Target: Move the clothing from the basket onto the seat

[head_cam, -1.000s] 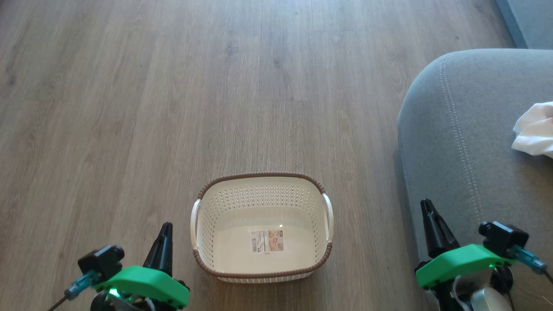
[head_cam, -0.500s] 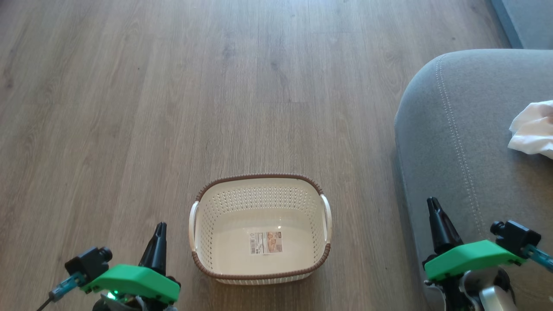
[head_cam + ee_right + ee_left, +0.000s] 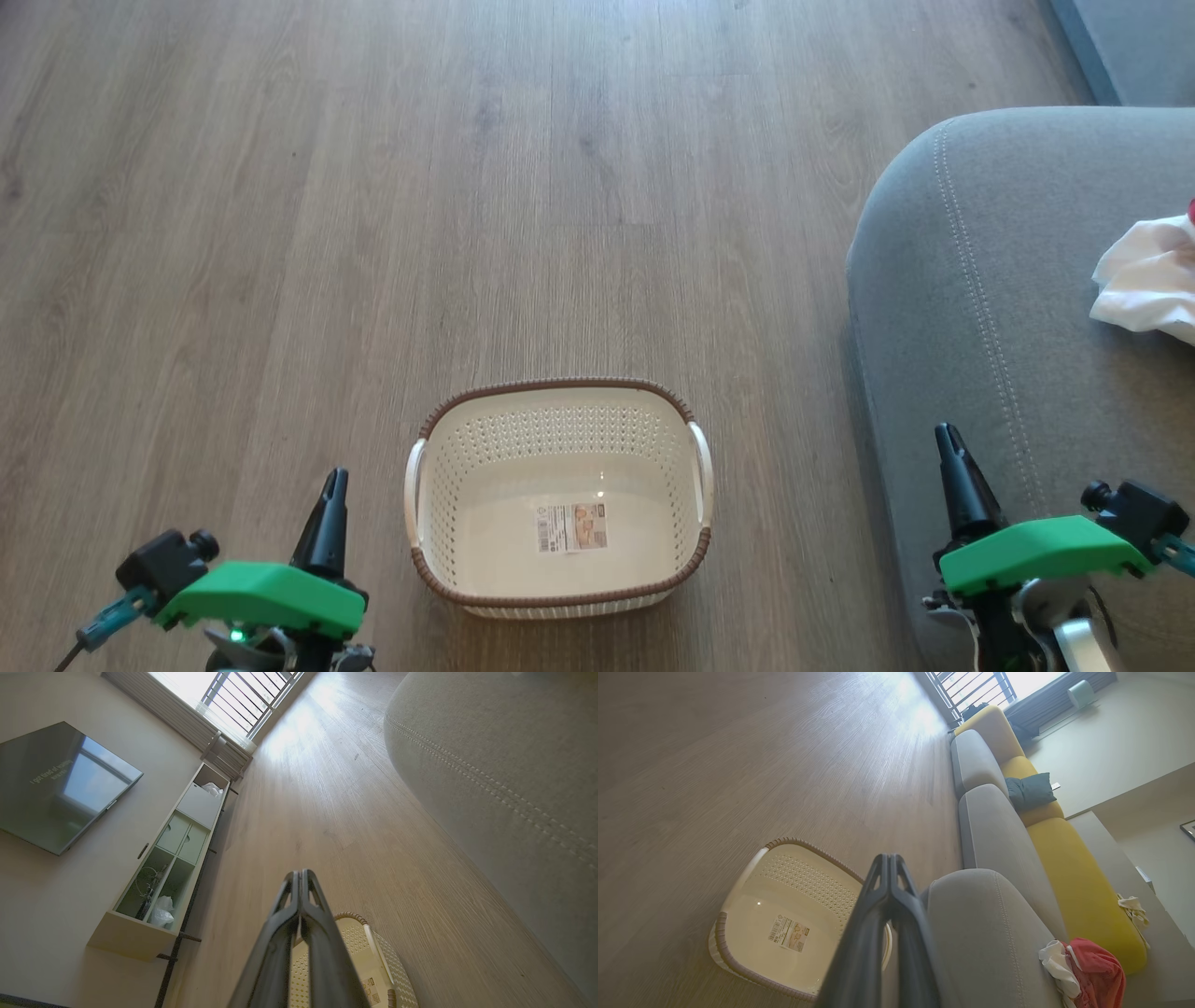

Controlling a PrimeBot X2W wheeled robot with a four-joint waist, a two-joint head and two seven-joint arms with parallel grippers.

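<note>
The lower-centre basket point(image 3: 560, 384) sits empty, the clothing point(image 3: 1144, 285) lies on the seat point(image 3: 971, 308) at right, and the left gripper point(image 3: 333, 478) and right gripper point(image 3: 947, 437) are closed, empty: seemingly done.

Open wood floor point(image 3: 373, 233) ahead and left of basket point(image 3: 560, 425), seat point(image 3: 980, 308) bulking near its right, clothing point(image 3: 1144, 285) atop seat

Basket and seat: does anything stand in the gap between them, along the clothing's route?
Nothing visible does. Between the basket and the seat lies just a strip of wood floor. The clothing already lies on the seat, and the basket holds just its label.
</note>
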